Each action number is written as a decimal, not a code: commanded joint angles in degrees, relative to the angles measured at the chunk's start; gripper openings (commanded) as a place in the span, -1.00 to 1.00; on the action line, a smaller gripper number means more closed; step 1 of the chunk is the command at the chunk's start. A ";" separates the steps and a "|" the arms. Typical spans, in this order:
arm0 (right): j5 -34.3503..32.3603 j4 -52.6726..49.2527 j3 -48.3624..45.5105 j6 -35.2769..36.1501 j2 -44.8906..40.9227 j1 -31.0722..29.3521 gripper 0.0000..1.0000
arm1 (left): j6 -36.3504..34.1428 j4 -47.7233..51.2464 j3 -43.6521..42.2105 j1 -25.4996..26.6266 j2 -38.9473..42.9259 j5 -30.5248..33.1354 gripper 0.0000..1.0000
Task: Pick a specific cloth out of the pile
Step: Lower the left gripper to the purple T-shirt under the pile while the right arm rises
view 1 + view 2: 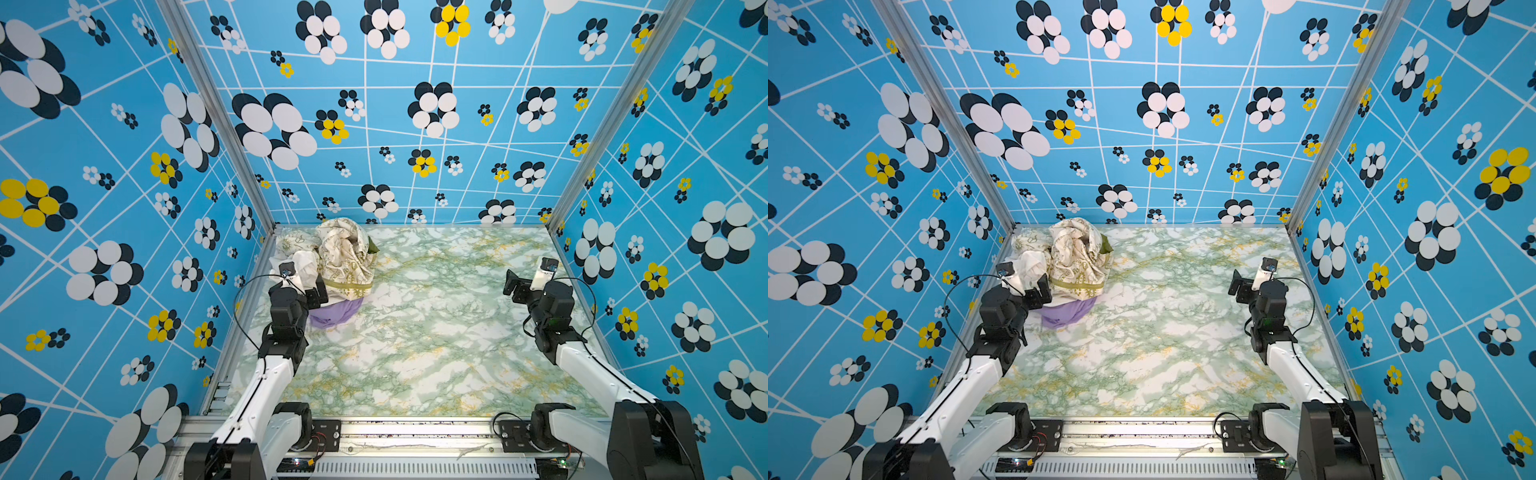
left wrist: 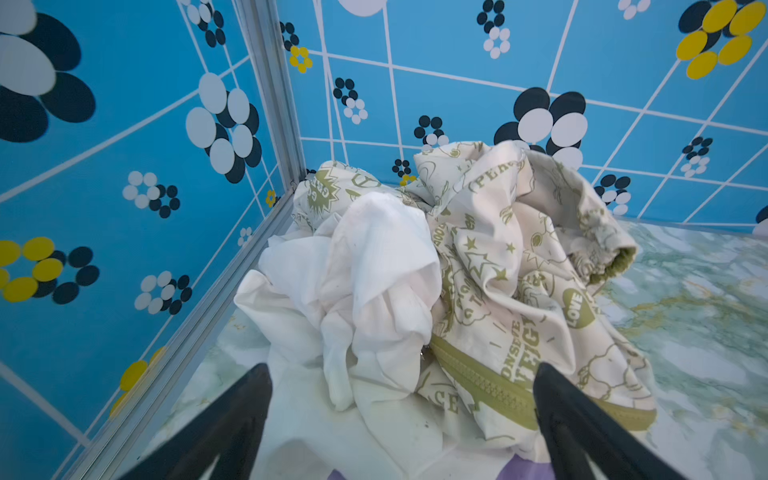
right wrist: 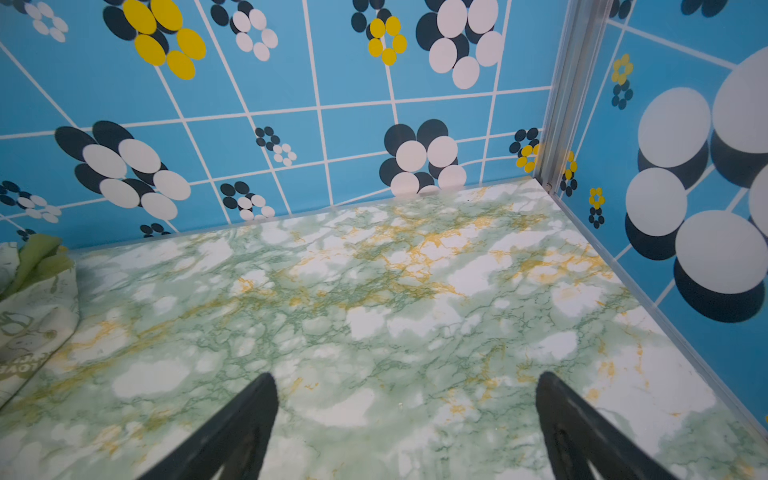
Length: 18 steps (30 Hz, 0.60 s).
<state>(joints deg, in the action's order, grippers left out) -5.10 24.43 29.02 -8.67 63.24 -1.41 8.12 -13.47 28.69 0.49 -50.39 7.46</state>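
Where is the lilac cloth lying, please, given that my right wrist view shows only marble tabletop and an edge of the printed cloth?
Observer: In both top views the lilac cloth pokes out at the near edge of the pile, beneath the cream cloth with olive print.
Operator: Thank you. Is anything else in there?
Observer: Yes, a plain white cloth lies crumpled against the printed one, on its left in both top views.
Operator: And is the left gripper holding anything?
Observer: No. The left gripper has its fingers spread wide at the white cloth's near edge, closed on nothing.
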 commanded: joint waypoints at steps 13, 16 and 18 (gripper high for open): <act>15.56 -20.71 11.09 -7.66 -6.39 -1.64 0.98 | 33.07 42.08 6.16 -0.76 8.18 -9.24 0.84; 16.79 -23.05 11.76 -6.22 -7.23 -3.32 0.98 | 38.79 40.76 2.53 -0.80 8.56 -11.46 0.79; 16.72 -24.68 12.11 -4.85 -7.59 -4.69 0.99 | 41.13 37.84 0.29 -0.84 8.57 -12.54 0.76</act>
<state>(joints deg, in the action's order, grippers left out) 9.15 4.21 39.38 -15.25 56.66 -4.56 41.45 24.01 31.79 0.05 -42.17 -1.48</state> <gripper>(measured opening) 0.991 0.884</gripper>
